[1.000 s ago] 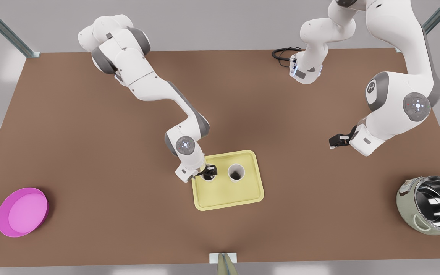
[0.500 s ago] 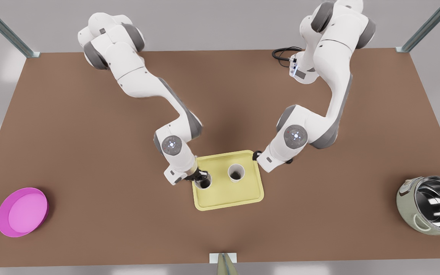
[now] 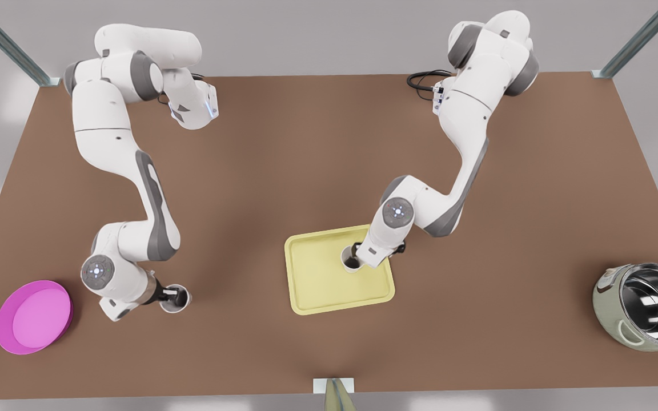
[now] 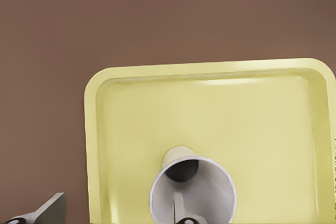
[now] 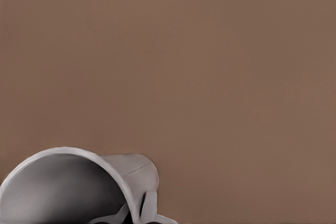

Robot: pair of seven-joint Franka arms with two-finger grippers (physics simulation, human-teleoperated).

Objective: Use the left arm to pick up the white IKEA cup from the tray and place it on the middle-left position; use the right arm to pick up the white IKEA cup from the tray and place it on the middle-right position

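One white cup (image 3: 348,263) stands in the pale yellow tray (image 3: 317,285) at mid-table. My left gripper (image 3: 356,257), on the arm at the front view's right, is down at this cup. In the left wrist view the cup (image 4: 210,182) sits in the tray (image 4: 252,114); the gripper (image 4: 115,216) is open, with one finger inside the cup and the other outside its wall. My right gripper (image 3: 172,295), on the arm at the front view's left, is shut on the second white cup (image 3: 179,302) over bare brown table. The right wrist view shows this cup (image 5: 58,182) held by its rim.
A round pink dish (image 3: 33,315) lies close to the held cup, toward the front view's left. A metal pot (image 3: 646,305) sits at the far right. A black cable (image 3: 423,80) lies at the back, and a small pale object (image 3: 334,391) at the front edge.
The right gripper carried its cup off the tray and far toward the front view's left. The left gripper swung in and dropped onto the cup left in the tray.
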